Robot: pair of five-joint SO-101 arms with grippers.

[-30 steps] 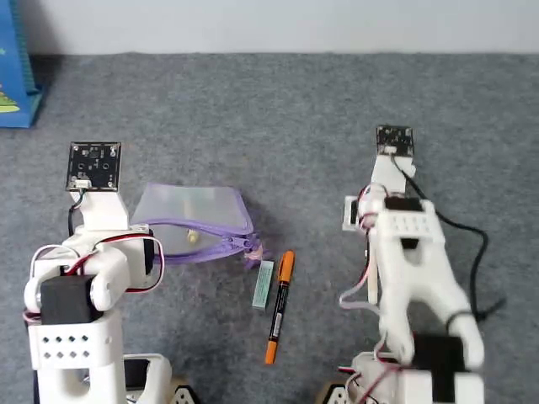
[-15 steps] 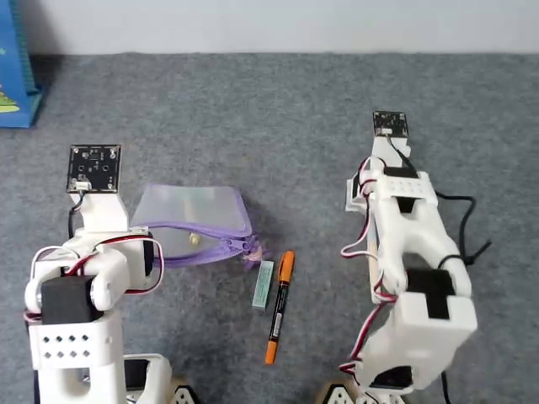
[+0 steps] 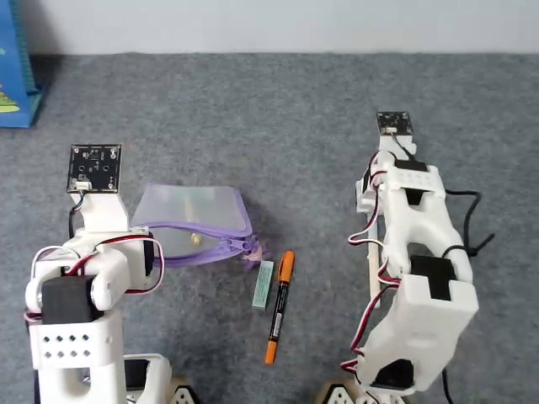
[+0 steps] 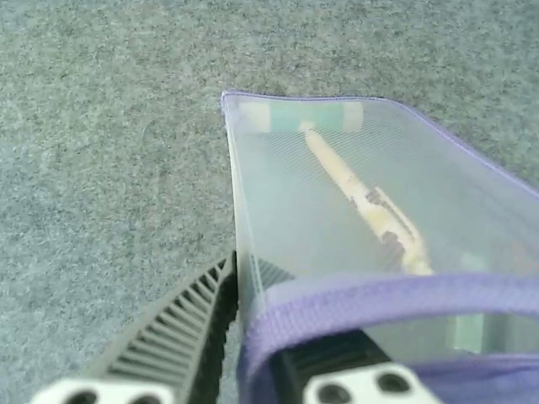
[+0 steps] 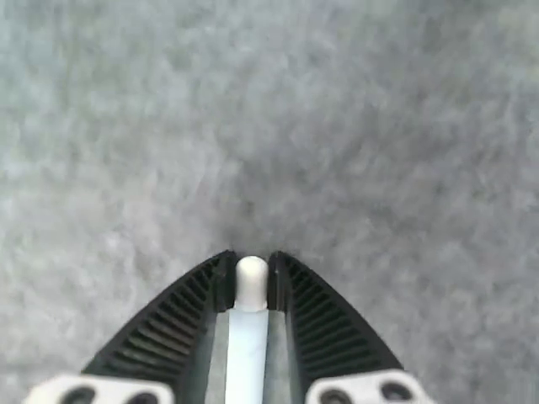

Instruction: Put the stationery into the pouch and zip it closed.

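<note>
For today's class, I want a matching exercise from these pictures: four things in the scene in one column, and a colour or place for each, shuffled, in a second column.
Things:
1. pouch
2. marker
3. eraser
4. white pen

Descriptions:
A. pale green, lying beside the marker
B. gripped in the right gripper
C. purple-trimmed, its edge clamped by the left gripper
D. orange and black, lying on the carpet

Pairs: 1-C, 2-D, 3-A, 4-B.
</note>
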